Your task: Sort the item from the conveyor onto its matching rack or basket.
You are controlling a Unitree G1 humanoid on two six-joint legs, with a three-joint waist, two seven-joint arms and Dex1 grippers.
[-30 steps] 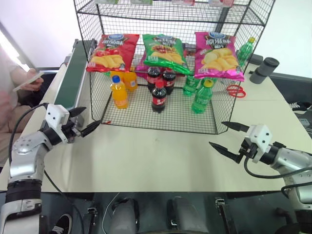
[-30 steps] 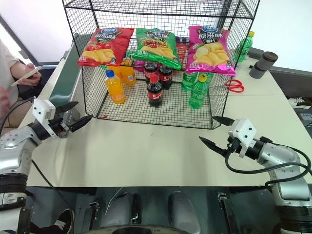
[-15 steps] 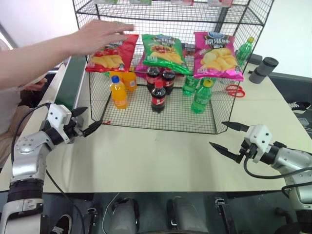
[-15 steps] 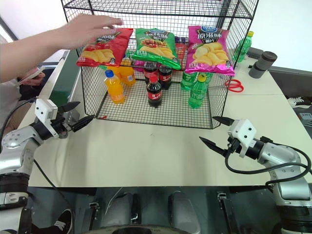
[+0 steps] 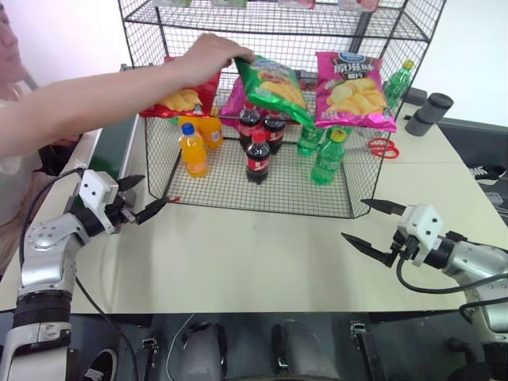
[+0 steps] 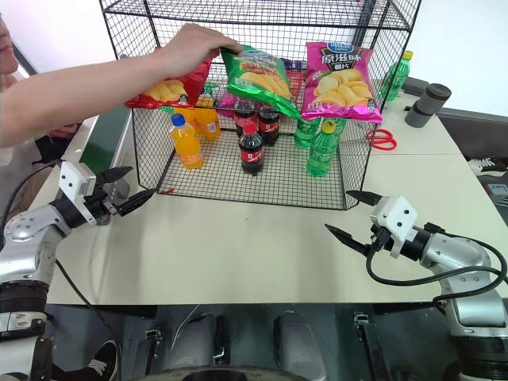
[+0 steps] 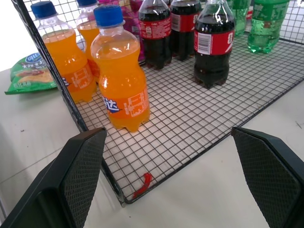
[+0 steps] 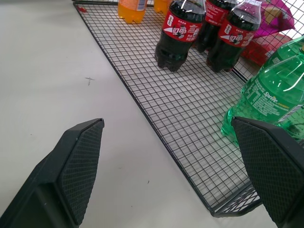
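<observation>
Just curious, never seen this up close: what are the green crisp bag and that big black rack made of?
The green crisp bag, held by a person's hand, looks like thin glossy plastic film: it shines and crinkles. The black rack appears to be metal wire, probably coated or painted black, given its thin, straight grid of rods.
</observation>
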